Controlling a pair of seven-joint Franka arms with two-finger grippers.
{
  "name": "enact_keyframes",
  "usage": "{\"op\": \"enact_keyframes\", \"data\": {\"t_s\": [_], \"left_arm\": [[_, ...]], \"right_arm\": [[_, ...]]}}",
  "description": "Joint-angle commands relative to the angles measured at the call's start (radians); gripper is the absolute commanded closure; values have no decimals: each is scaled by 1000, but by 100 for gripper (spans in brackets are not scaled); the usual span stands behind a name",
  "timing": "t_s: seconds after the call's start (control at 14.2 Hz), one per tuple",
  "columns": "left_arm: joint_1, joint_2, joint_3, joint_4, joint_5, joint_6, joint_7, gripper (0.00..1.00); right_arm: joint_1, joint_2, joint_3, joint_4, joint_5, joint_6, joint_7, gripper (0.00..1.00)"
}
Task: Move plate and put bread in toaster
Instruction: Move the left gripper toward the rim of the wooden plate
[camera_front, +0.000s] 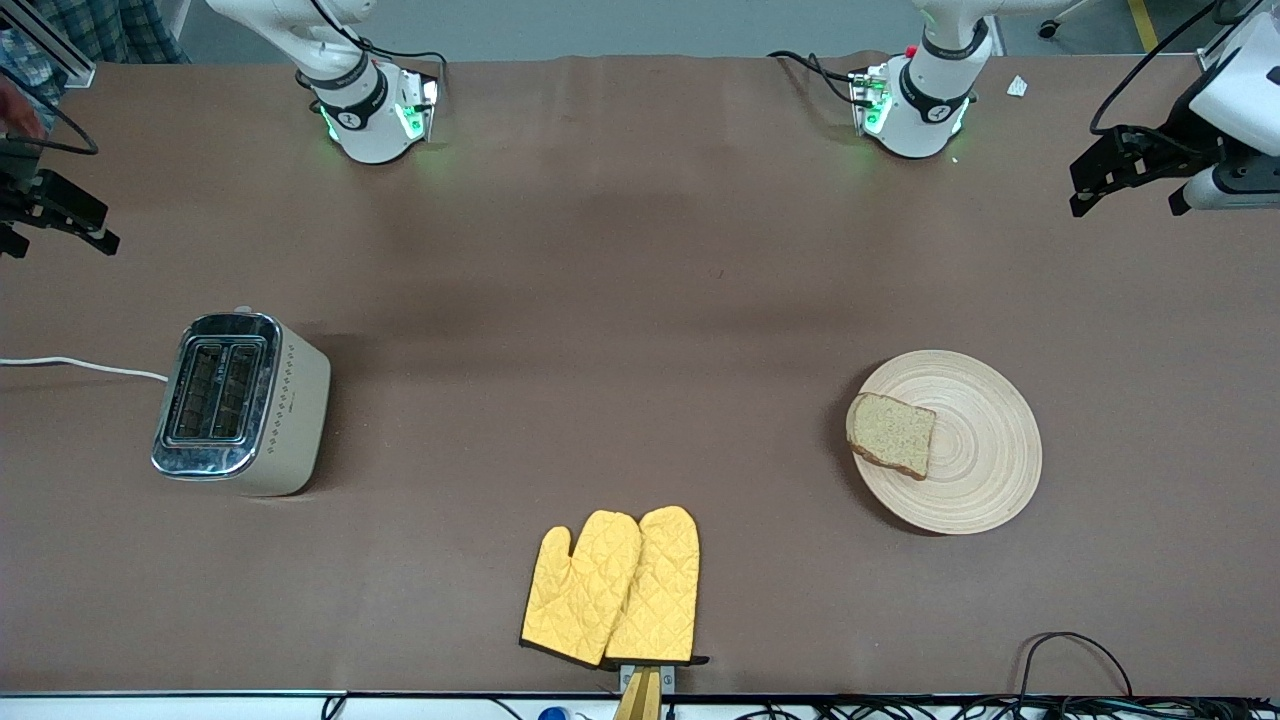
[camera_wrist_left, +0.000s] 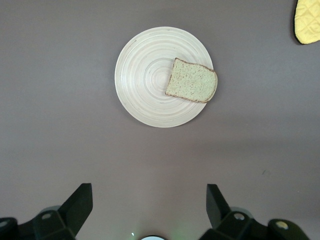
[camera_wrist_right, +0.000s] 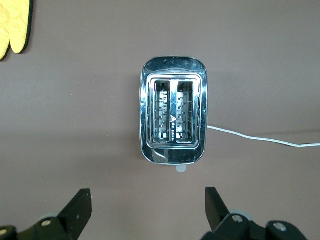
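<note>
Front view: plate (camera_front: 975, 470) at the left arm's end of the table, carrying 1 bread (camera_front: 892, 434) slice at its rim; toaster (camera_front: 240, 403) at the right arm's end; 2 yellow mitts (camera_front: 612, 586) nearest the camera.
Left wrist view: left gripper (camera_wrist_left: 149, 210) high over bare table near the plate, fingers spread wide, holding nothing.
Right wrist view: right gripper (camera_wrist_right: 148, 210) high near the toaster, fingers wide apart, holding nothing; 2 slots vacant.
Risk: bread overhangs the rim, so moving the plate may tip it off.

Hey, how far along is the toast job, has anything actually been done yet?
Nothing looks done. The bread lies on the plate at the left arm's end; the toaster slots are empty. Nothing is in hand: the left gripper and right gripper hang open, holding nothing. Moving the plate and loading the bread remain.
</note>
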Motion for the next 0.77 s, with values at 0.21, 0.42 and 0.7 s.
{"op": "enact_keyframes", "data": {"t_s": [0.21, 0.42, 0.7], "left_arm": [[7, 45, 3, 29, -6, -34, 20, 0], [9, 163, 4, 124, -9, -22, 29, 0], [76, 269, 9, 169, -125, 4, 66, 0]], "right_arm": [[-6, -12, 3, -15, -12, 11, -8, 0], [-6, -12, 3, -15, -12, 11, -7, 0], [-6, -12, 3, -15, -12, 11, -7, 0]]}}
